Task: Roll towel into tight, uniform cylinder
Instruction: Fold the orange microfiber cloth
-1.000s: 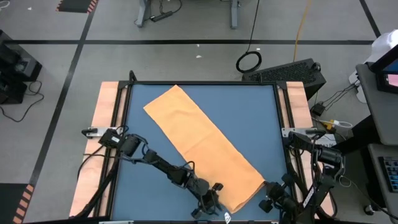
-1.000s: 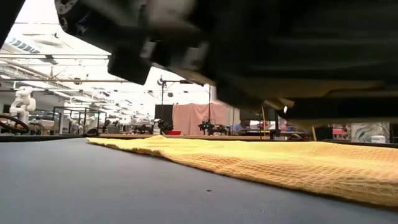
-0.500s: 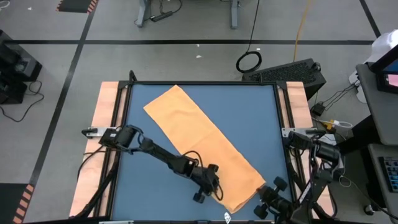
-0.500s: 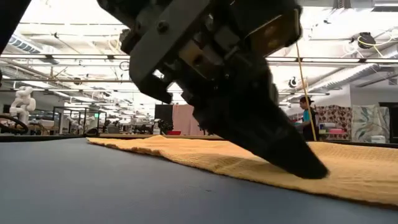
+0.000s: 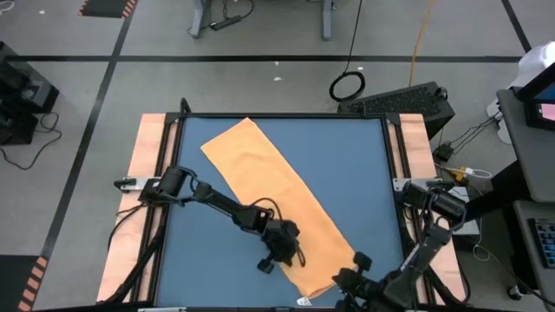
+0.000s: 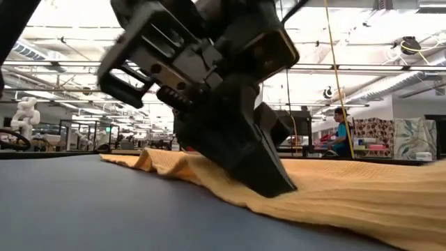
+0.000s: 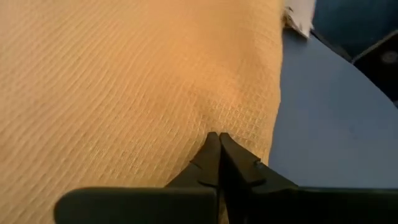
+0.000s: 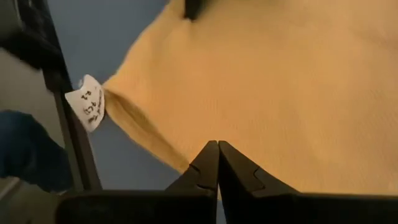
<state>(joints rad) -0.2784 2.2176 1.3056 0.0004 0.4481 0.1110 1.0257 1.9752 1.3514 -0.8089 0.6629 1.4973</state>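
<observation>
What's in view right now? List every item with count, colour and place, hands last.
towel: one, orange-yellow, lying diagonally across the table, near end bunched.
tag: one, white, at the towel's near corner.
table: one, blue top, wooden side strips.
cable loop: one, black, on the floor beyond the table.
person: one, teal top, far back in the room.
left hand: shut, tips pressed on the towel near its edge.
right hand: shut, at the towel's near corner.

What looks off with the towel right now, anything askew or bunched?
The towel lies diagonally across the table, not square to its edges. In the low view it humps into a wrinkle beside the left end effector, shut on its long edge. The white tag sticks out at the near corner. No roll yet.
</observation>
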